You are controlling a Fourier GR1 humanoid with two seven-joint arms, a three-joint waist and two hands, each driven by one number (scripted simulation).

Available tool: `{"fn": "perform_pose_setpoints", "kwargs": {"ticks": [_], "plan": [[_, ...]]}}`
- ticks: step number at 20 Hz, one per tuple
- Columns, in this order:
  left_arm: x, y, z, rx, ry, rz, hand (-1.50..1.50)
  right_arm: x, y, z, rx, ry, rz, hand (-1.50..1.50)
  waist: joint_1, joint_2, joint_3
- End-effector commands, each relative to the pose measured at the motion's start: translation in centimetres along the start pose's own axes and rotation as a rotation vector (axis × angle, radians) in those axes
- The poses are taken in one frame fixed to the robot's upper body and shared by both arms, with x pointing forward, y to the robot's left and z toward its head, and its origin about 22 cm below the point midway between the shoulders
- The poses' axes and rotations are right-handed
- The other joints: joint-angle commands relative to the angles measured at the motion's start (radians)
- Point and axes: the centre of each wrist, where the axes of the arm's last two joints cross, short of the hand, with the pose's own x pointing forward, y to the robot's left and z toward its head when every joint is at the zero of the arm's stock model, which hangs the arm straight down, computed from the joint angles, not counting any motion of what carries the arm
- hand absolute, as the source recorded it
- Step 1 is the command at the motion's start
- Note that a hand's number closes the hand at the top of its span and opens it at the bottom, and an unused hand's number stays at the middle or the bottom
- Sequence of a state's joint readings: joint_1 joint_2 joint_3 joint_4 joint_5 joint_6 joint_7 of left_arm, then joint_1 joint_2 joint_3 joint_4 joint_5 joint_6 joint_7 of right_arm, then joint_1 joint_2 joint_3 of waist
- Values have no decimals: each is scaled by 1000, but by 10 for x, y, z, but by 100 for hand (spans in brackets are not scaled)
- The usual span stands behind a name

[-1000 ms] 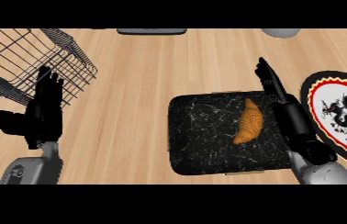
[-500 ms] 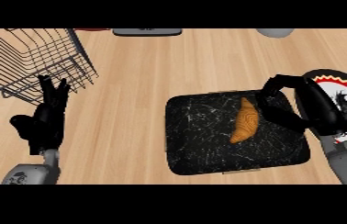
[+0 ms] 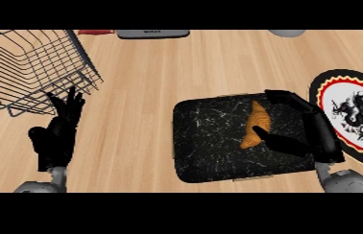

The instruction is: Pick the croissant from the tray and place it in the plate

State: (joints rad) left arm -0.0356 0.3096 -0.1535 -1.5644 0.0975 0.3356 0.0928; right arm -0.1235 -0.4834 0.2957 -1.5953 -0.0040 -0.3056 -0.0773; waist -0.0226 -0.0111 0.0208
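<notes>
- The right robot hand point(image 3: 318, 132) comes in from the lower right and lies over the right edge of the black marbled tray point(image 3: 205, 142).
- It is spread wide: its fingers point(image 3: 287, 98) bend leftward past the far end of the croissant point(image 3: 255, 122), and its thumb point(image 3: 276, 141) reaches leftward at the near end.
- The croissant lies on the tray just left of the right robot hand's palm, in the gap between fingers and thumb. It runs lengthwise away from the robot with a slight curve.
- The thumb tip meets the croissant's near end. The fingertips stop short of its far tip, so the right robot hand is not closed on it.
- The tray sits flat on the wooden surface point(image 3: 177, 70), with most of its bare area to the left of the right robot hand.
- The plate point(image 3: 346, 90), with a dragon figure and a red and yellow rim band, lies just right of the right robot hand. Its near left part is behind the wrist, and the view's right edge cuts it off.
- The left robot hand point(image 3: 55, 134) rests at the lower left, open with fingers up, holding nothing and well apart from the tray.
- A wire basket point(image 3: 42, 65) stands just beyond the left robot hand's fingertips.
- At the far edge of the surface, a flat dark grey object point(image 3: 152, 34) and a pale grey round object point(image 3: 287, 32) are partly in view.
</notes>
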Motion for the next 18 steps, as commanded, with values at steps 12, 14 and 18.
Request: {"fn": "perform_pose_setpoints", "kwargs": {"ticks": [12,14,18], "plan": [[-19,-18,8,-51,194,-2,0,38,-51,-34,330,154,648,-150,35,14,-24],[-17,-10,1,-62,192,-2,0,45,-38,-31,399,205,684,-150,27,13,-24],[-19,-22,6,-72,215,-4,0,55,-15,-41,564,354,726,-150,43,14,-23]]}}
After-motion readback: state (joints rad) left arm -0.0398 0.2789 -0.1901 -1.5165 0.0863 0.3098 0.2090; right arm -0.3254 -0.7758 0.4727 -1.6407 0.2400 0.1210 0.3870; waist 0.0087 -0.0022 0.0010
